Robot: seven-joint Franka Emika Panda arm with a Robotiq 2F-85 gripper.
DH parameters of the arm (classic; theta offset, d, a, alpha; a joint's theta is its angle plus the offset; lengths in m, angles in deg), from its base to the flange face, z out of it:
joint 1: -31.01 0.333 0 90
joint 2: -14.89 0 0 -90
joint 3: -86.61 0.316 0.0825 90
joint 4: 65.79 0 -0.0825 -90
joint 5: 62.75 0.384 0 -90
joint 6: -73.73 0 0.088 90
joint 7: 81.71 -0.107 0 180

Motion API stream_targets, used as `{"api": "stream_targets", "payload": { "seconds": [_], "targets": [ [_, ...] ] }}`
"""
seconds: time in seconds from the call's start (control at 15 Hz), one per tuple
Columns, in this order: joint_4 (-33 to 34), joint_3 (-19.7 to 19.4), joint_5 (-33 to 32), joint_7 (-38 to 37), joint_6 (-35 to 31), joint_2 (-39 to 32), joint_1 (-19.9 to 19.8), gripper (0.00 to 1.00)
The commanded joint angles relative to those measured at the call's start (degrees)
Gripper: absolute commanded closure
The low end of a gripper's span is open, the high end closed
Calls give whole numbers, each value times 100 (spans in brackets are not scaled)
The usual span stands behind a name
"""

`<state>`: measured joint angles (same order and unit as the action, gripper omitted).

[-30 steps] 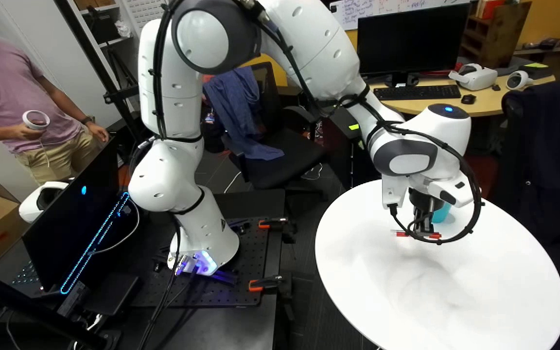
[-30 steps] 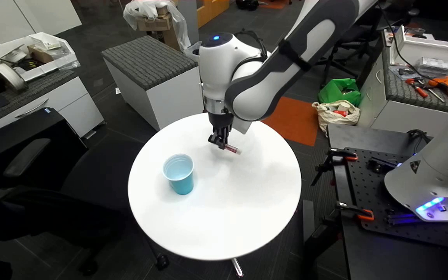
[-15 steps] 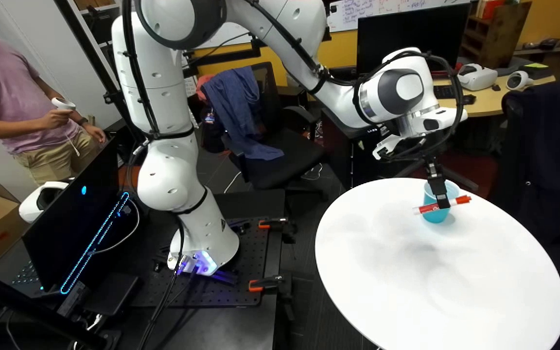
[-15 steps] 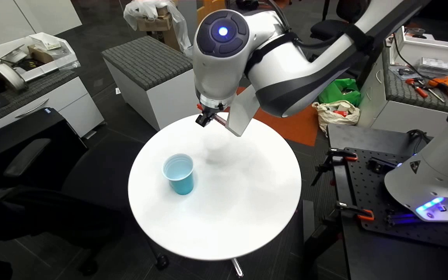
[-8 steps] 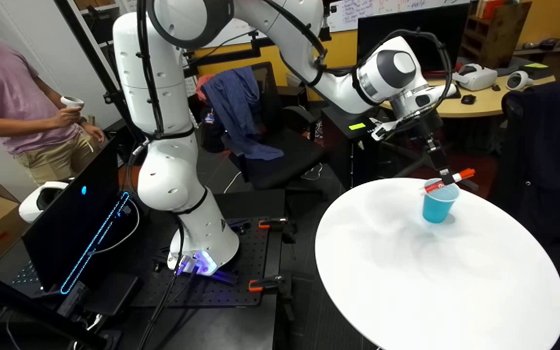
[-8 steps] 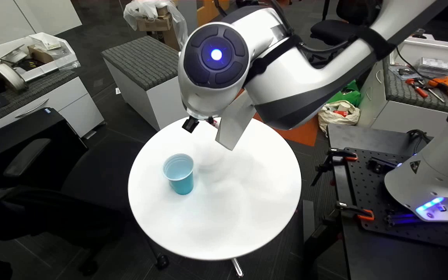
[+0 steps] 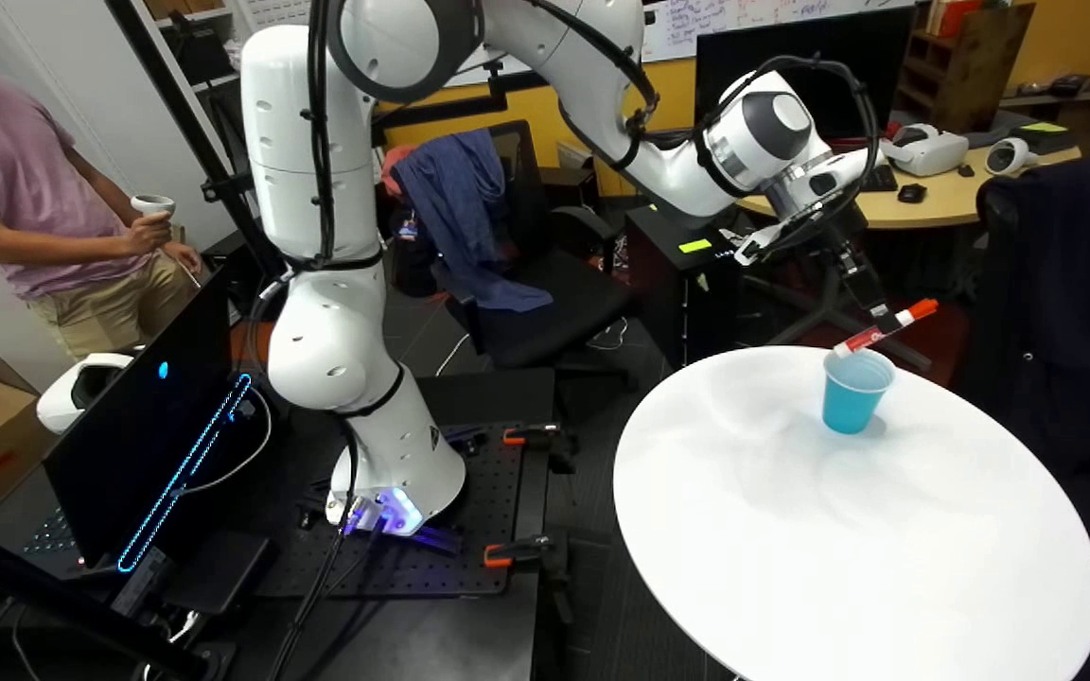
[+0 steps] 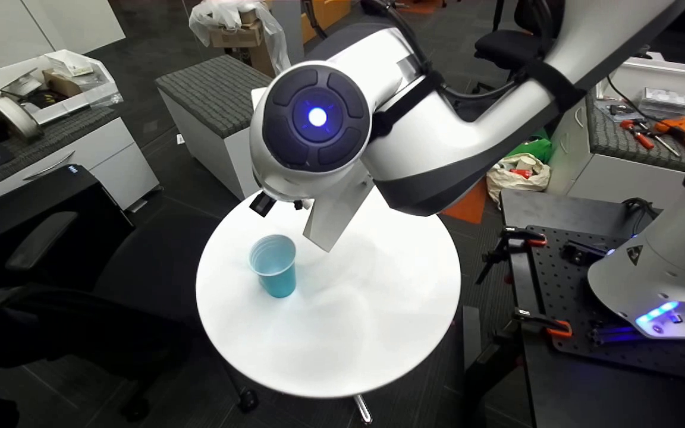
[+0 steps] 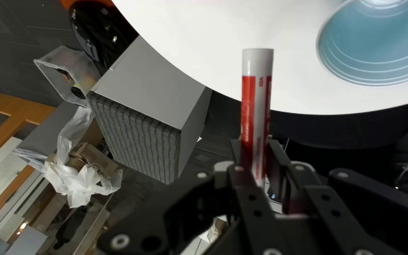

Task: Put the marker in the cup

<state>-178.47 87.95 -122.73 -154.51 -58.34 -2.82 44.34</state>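
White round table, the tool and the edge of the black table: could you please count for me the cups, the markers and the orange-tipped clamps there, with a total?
Light-blue cup, on the white round table: 1
Red marker, held by the tool: 1
Orange-tipped clamps, on the edge of the black table: 2
Total: 4

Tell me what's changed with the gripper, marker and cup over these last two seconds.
The gripper rose from low over the table and, in an exterior view, shifted toward the cup, carrying the marker up with it. The marker, nearly level before, now tilts; nothing was let go. The cup stayed upright in its place on the table.
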Motion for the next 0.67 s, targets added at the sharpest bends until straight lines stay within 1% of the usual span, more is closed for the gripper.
{"api": "stream_targets", "payload": {
  "seconds": [0.0,0.2,0.6],
  "targets": [
    [364,51,-410,-460,-135,-314,-21,95],
    [596,90,-631,-635,-92,-575,5,95],
    [971,188,-907,-696,16,-1142,172,95]
  ]
}}
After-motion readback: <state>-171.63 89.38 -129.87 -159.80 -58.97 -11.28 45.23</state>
